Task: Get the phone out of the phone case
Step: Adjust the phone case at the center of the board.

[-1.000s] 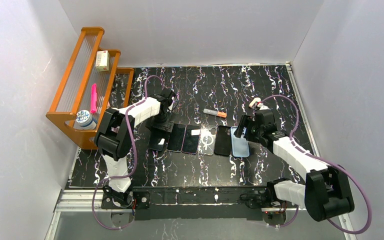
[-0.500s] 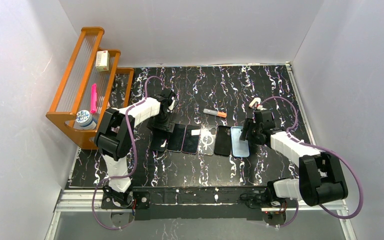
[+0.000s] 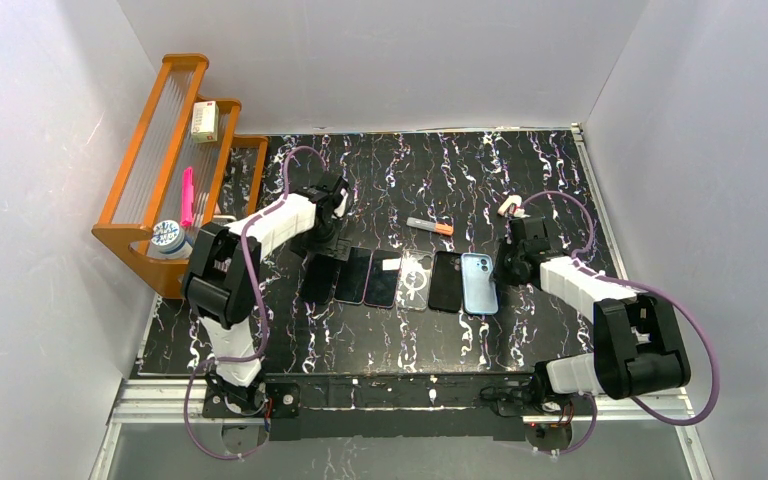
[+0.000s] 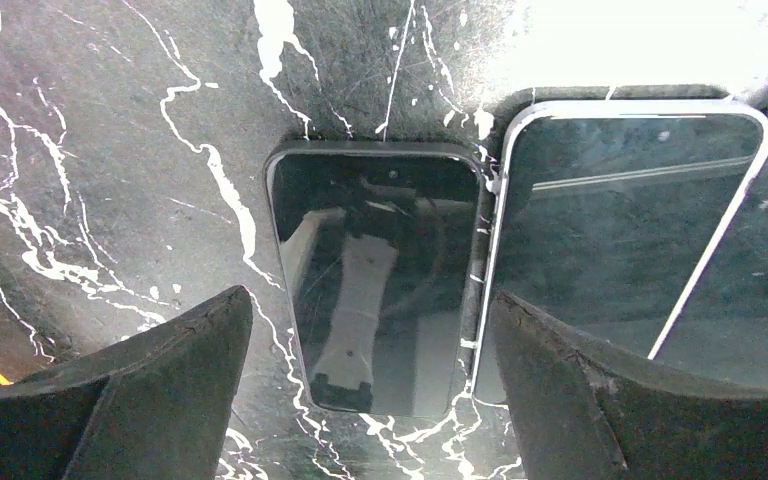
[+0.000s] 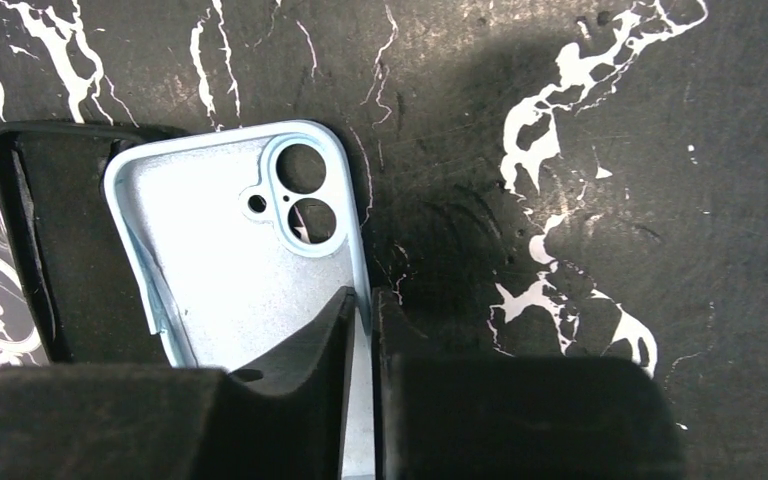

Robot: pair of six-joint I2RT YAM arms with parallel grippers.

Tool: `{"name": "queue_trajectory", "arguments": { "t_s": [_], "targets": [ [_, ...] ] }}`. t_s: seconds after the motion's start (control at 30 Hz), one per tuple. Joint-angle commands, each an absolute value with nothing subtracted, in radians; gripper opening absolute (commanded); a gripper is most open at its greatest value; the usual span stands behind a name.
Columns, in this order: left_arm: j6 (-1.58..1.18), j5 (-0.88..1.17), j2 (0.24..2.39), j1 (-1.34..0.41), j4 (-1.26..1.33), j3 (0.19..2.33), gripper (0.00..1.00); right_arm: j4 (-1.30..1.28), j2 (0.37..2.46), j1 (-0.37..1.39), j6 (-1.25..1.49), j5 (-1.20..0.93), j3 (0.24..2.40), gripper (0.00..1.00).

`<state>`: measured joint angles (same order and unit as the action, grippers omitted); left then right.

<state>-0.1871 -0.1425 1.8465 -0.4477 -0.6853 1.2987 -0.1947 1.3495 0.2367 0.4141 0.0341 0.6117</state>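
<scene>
Right gripper (image 5: 363,300) pinches the thin rim of a matte pale-blue phone case (image 5: 230,260); left gripper (image 4: 368,295) gapes over a glossy black phone (image 4: 380,220).

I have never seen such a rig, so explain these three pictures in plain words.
Two robot arms, the left arm and the right arm, are bolted at the near edge of a black marbled table. The wide picture looks down from above; the other two come from a camera on each wrist. On the table lie a row of phones and empty cases and a marker; an orange rack stands at the left. The left pincer hangs open over a dark phone. The right pincer is shut on the rim of an empty light blue case.
</scene>
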Motion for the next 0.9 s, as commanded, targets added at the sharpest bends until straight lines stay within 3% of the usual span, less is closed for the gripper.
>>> {"name": "queue_trajectory", "arguments": {
  "t_s": [0.0,0.2,0.73,0.87],
  "targets": [
    [-0.204,-0.165,1.752,-0.446,-0.705,1.292,0.86,-0.256,1.343,0.225,0.41,0.056,0.639,0.15],
    [-0.228,-0.202,1.653,-0.446,-0.672,1.266,0.88,-0.293,1.306,0.215,0.413,0.101,0.63,0.01],
    [-0.247,-0.321,1.396,-0.446,-0.573,1.164,0.96,-0.326,1.313,0.213,0.411,0.039,0.652,0.01],
    [-0.272,-0.363,1.303,-0.446,-0.562,1.16,0.97,-0.308,1.314,0.213,0.411,-0.043,0.658,0.15]
  ]
}}
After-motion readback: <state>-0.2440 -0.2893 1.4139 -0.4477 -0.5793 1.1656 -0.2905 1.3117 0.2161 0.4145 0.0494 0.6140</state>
